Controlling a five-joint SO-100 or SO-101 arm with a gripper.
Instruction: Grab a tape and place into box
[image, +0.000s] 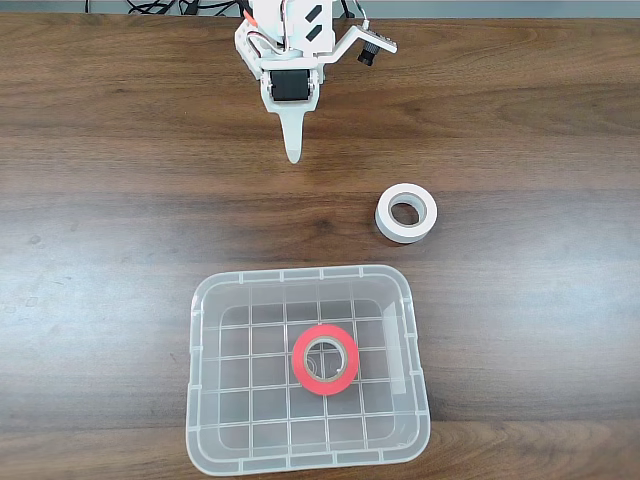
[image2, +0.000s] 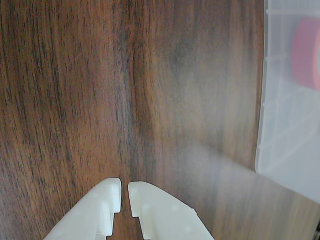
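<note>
Fixed view: already the tape (image: 325, 359) lies flat on the gridded floor of the box (image: 203, 330), roughly at its middle and clear of all four walls. The gripper (image: 293, 152) hangs over bare table (image: 120, 200) near the far edge, well apart from the box, its fingers together in a single narrow point and holding nothing. A white roll (image: 406, 213) rests on the wood between arm and box, to the right in this view, outside the box.

Wrist view: the two fingertips (image2: 112, 192) stand almost together, with only a thin slit between them and nothing in it; the gripper (image2: 124, 191) is empty. Dark wood grain lies beneath. At the right edge the box (image2: 280, 150) shows its translucent wall, and through it the tape (image2: 306, 52) appears as a blurred red patch.

Judged from both views, the placing looks done: tape in box, gripper free and away. Nothing of the task as worded seems left.
</note>
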